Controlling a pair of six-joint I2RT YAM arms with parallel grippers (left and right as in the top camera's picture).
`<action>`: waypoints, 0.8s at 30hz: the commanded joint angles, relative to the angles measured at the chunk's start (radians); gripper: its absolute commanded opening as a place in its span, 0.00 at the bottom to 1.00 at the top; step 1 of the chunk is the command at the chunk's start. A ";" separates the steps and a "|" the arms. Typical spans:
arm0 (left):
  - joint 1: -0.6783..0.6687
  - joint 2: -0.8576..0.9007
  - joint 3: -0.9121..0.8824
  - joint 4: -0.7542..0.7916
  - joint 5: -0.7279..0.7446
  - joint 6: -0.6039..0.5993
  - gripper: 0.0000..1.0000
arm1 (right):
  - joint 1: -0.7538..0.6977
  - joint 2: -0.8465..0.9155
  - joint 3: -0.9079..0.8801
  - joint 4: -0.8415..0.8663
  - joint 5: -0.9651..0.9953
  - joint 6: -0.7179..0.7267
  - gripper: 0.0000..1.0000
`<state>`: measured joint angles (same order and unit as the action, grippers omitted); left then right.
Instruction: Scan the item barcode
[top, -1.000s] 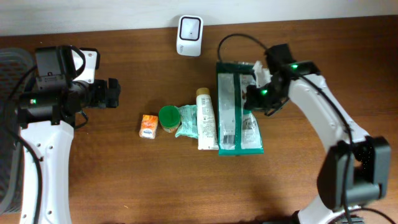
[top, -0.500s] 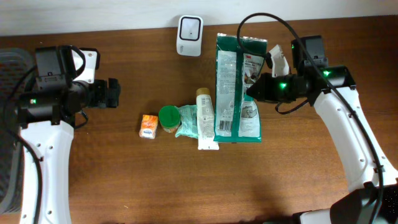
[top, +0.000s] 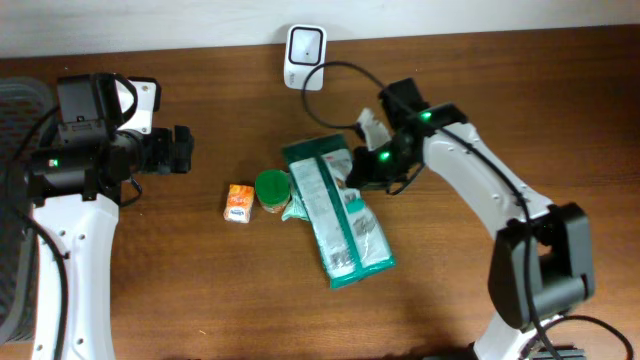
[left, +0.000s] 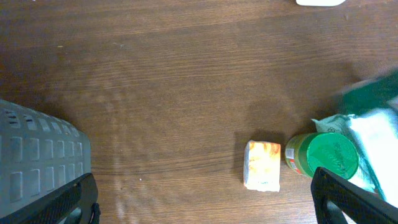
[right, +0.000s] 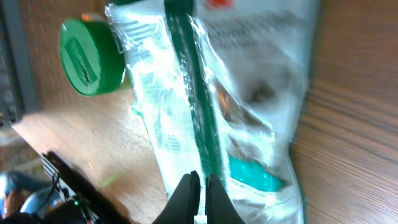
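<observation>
Wooden counter (top: 200, 290): right gripper (top: 356, 172), pinched on the edge of the green pouch (top: 335, 215), has swung it left and askew, now beside the jar (top: 271, 187), below the scanner (top: 304, 44); barcode not yet presented. Left gripper (top: 186, 150) spread, idle.

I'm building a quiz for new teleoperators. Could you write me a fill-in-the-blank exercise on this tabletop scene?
1. The right end effector is ____ on the green-and-white package.
2. The left end effector holds nothing; its jaws stand ____.
3. The jar beside the package has a ____ lid.
4. The small box left of the jar is ____.
Missing words: shut, open, green, orange.
</observation>
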<state>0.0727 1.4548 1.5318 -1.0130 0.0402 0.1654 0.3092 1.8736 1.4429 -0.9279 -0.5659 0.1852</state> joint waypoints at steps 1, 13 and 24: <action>0.004 -0.002 0.008 0.001 -0.003 0.016 0.99 | 0.005 0.037 0.015 0.005 0.024 0.005 0.04; 0.004 -0.002 0.008 0.001 -0.003 0.016 0.99 | -0.270 0.106 -0.027 -0.119 -0.108 -0.435 0.89; 0.005 -0.002 0.008 0.001 -0.003 0.016 0.99 | -0.368 0.286 -0.197 -0.084 -0.304 -0.732 0.91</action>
<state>0.0727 1.4548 1.5318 -1.0126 0.0402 0.1654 -0.0586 2.0941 1.2839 -1.0470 -0.8745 -0.4831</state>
